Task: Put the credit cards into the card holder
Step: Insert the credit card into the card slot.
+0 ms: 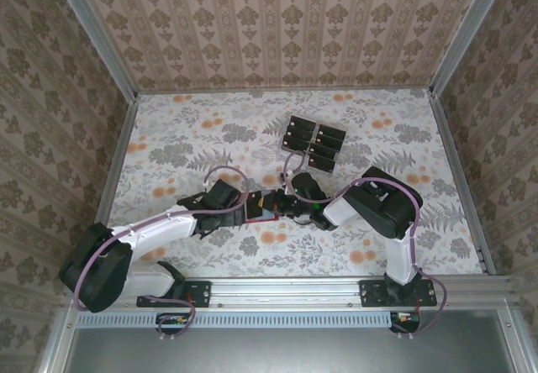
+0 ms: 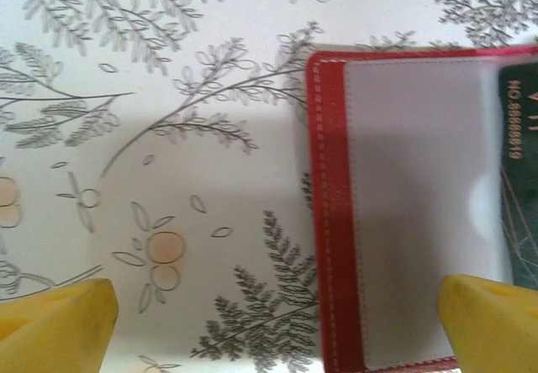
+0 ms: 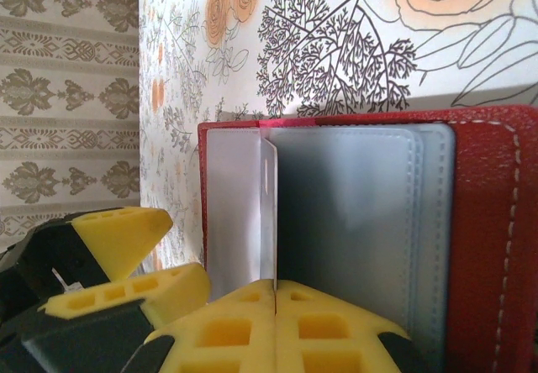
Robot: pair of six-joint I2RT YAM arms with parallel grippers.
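Holder (image 1: 266, 212) lies open on the table (image 1: 168, 138), just toward 6 o'clock of its centre, between the two grippers; red rim, grey inside. Left gripper (image 1: 249, 207) is at the holder's 9 o'clock; in the left wrist view (image 2: 277, 331) its jaws stand spread wide, one yellow fingertip (image 2: 59, 323) over bare table, the other over the holder's (image 2: 403, 205) grey pocket; whether either touches cannot be told. Right gripper (image 1: 287, 207) is at the holder's 3 o'clock; in its wrist view (image 3: 276, 331) the jaws are pressed together, pinching a thin pale leaf (image 3: 267, 213) of the holder (image 3: 496, 239) that stands upright on edge. Left arm lies low, forearm running toward 3 o'clock; right arm bends sharply at the elbow, forearm running toward 9 o'clock. One dark card (image 2: 519, 180) sits in the pocket, cut off at 3 o'clock of the frame; other cards (image 1: 311, 144) group at the holder's 1 o'clock, well apart; in the top view the holder's middle shows between both grippers.
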